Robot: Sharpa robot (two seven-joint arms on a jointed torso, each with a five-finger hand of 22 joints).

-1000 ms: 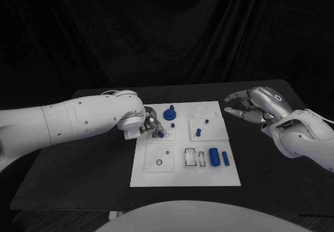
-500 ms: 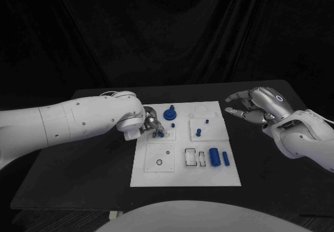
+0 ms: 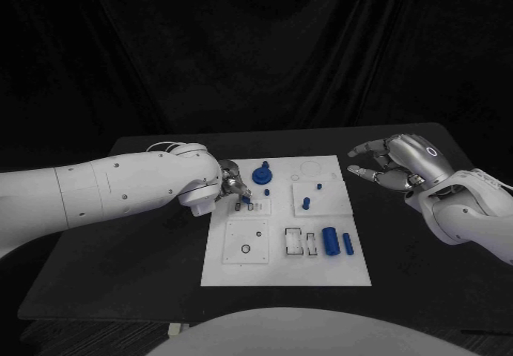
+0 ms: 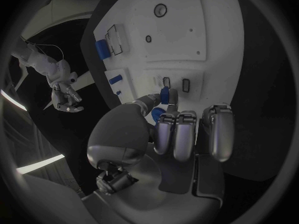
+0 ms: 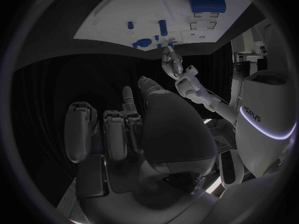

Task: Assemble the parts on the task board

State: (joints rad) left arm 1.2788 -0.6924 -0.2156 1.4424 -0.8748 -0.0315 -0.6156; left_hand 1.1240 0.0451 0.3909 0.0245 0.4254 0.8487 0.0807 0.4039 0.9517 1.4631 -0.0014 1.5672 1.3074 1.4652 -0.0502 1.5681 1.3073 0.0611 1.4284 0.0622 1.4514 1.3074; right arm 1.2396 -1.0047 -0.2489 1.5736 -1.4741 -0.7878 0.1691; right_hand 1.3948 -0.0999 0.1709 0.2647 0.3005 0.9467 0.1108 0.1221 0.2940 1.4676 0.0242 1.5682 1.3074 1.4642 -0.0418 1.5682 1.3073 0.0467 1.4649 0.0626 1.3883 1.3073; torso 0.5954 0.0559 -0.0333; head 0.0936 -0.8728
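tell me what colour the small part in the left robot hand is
Blue part, seen best in the left wrist view.

Inventory: one white task board on one black worktop; two white arms, each with one silver hand: left hand, right hand.

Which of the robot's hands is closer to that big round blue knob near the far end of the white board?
Left. The left hand works at the board's edge right beside the blue knob; the right hand hovers off the task board, beyond its far right corner.
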